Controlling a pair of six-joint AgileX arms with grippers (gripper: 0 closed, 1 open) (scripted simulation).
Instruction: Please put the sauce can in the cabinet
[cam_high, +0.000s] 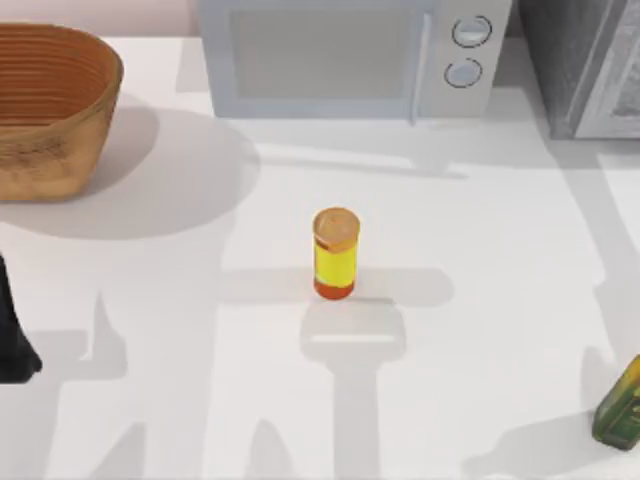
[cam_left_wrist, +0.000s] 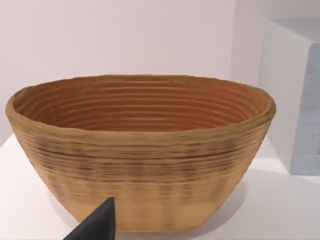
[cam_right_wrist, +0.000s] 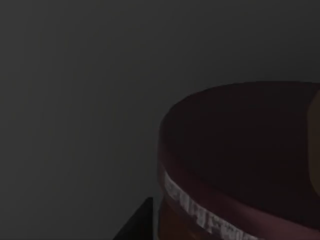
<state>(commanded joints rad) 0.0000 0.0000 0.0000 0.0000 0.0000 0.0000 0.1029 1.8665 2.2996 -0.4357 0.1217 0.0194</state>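
top: overhead, table (cam_high: 480, 250) | left wrist: low, near basket (cam_left_wrist: 140, 150), shared with top | right wrist: dark, perhaps close-up

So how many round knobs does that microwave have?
2: both on the microwave front's right side, one knob directly above the other.

white table (cam_high: 480, 330) with bottle (cam_high: 335, 254), basket (cam_high: 50, 105)

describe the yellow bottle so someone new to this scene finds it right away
Start at the microwave along the back of the table in the top view. Straight in front of it, alone mid-table, stands the yellow bottle, upright. It is slim, with an orange cap and base, unlike the wide woven basket at far left or the green-yellow carton at the right edge.
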